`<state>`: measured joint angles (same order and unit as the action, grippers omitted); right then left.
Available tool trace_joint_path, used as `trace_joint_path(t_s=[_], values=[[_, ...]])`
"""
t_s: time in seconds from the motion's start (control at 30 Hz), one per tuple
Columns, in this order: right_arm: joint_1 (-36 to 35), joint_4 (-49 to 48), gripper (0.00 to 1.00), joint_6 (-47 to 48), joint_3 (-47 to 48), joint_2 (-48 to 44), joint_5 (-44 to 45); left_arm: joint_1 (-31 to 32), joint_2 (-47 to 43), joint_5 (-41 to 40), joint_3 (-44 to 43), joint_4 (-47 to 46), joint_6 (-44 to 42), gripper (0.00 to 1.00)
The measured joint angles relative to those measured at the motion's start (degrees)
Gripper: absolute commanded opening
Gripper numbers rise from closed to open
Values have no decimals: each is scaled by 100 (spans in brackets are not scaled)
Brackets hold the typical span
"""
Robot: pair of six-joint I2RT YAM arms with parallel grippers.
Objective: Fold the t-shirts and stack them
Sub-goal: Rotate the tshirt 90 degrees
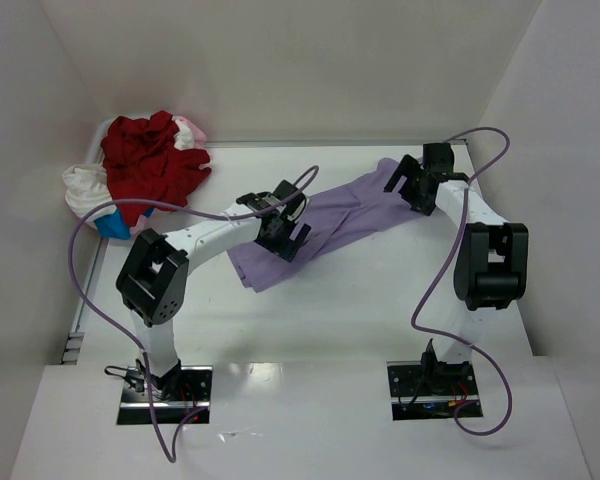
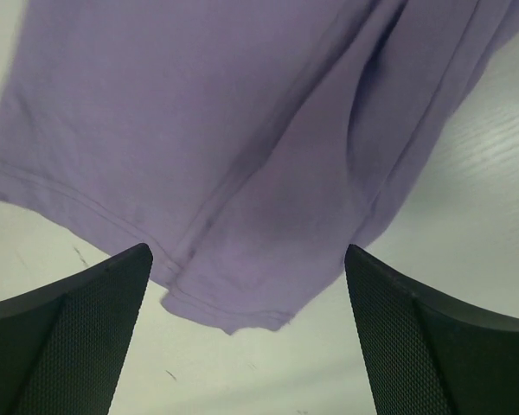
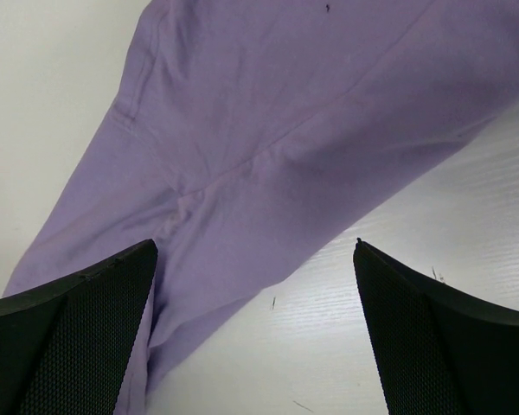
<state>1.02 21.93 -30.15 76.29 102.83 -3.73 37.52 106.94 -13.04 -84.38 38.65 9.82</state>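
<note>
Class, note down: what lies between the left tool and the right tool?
The lavender t-shirt lies between the left tool and right tool; the top view shows it.

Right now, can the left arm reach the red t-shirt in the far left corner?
Probably yes. The left pincer hangs open and empty over the lavender t-shirt, and the red t-shirt lies on top of its pile, with only the arm's own cable between.
</note>
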Motion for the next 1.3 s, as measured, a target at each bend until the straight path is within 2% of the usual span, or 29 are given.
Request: trace_joint_path(t_s=[0.33, 0.57, 0.9, 1.3], values=[[-2, -9, 100, 0, -42, 0, -105, 131, -715, 608, 1318, 129, 822, 100], [-2, -13, 100, 0, -96, 0, -149, 192, -721, 743, 1416, 129, 1049, 93], [-2, -13, 100, 0, -103, 0, -149, 402, -673, 737, 1628, 162, 1325, 90], [-2, -13, 100, 2, -142, 0, -151, 214, -328, 634, 1746, 13, 1596, 74]])
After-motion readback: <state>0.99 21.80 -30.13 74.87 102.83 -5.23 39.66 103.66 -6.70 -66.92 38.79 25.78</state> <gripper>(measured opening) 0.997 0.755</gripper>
